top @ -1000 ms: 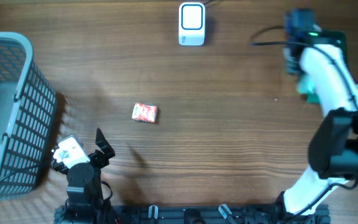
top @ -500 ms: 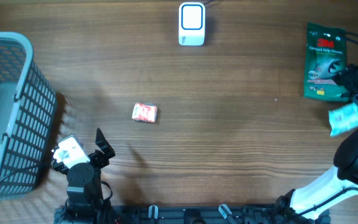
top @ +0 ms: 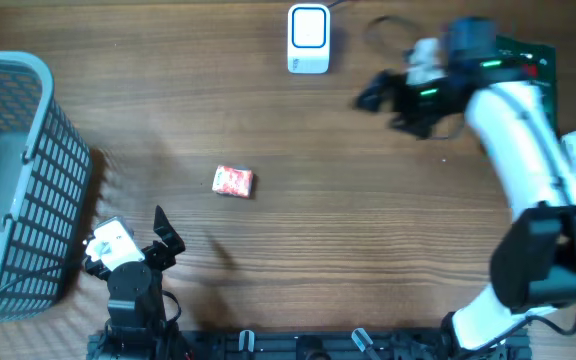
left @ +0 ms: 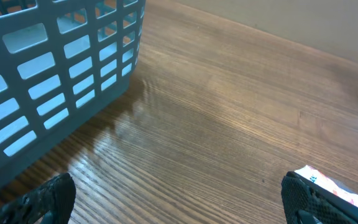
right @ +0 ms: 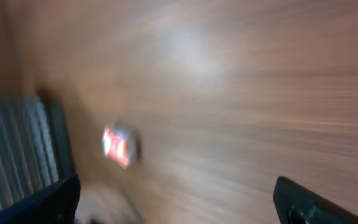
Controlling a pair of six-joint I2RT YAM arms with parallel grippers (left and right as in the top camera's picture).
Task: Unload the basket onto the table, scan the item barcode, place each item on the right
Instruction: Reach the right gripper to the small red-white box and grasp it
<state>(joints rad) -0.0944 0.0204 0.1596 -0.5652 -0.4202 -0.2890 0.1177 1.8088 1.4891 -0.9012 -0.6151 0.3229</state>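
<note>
Desk (top: 368, 240) in view from above, wood grain running side to side, and the red packet (top: 233, 181) lies flat out in the open on it, left of centre, touching nothing. White scanner (top: 308, 38) stands at the far edge, well apart from that packet. Grey basket (top: 30, 70) fills the left side, its slotted wall close by in the left wrist view.

Left tool (top: 166, 232) sits low at the near-left, just off the basket's corner, jaws spread wide with nothing between them. From its own camera the two dark fingertips (left: 50, 198) show at the bottom corners, and a red-and-white edge of the packet peeks in at the lower right, near one tip but not touching it.

Over on the other side the right arm (top: 513, 130) reaches across the far half of the desk, and its tool (right: 178, 202) is out just right of the scanner, blurred from above. The wrist camera there is smeared too, yet the fingertips stand far apart at either bottom corner and they carry nothing. The red packet shows small in that view, with the basket's wall beside it.

Green package (top: 538, 62) lies at the far right, partly hidden under the right arm
</note>
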